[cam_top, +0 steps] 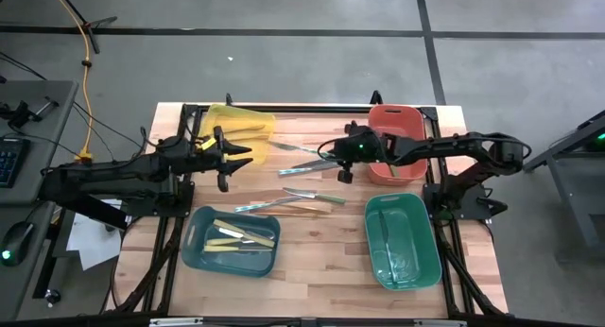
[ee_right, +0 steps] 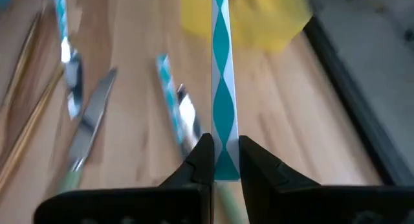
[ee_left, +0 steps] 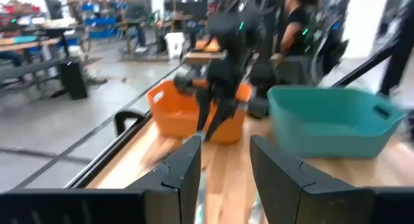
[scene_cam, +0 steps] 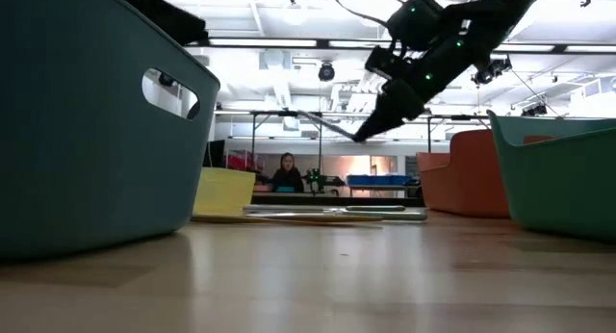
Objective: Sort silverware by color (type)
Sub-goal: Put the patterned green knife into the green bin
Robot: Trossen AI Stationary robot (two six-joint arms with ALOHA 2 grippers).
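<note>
**Teal-patterned utensil pinched in my right hand**

My right hand [ee_right: 220,160] is clenched on a thin, flat utensil [ee_right: 221,88] with a teal-and-white diamond pattern, lifted above the wooden surface [cam_top: 321,261] at upper centre of the high view, beside the orange bin [cam_top: 405,119]. Shiny silverware [cam_top: 301,202] lies below. My left hand [cam_top: 227,162] hangs with fingers spread by the yellow bin [cam_top: 253,119].

Wooden table [cam_top: 321,270] under it all; yellow bin [cam_top: 248,121] at the far left corner, orange bin [cam_top: 402,119] far right; dark teal bin [cam_top: 194,244] near left, green bin [cam_top: 425,261] near right (tilted a touch); a person [scene_cam: 286,172] sits across the room; grey floor [cam_top: 284,43] around.
</note>
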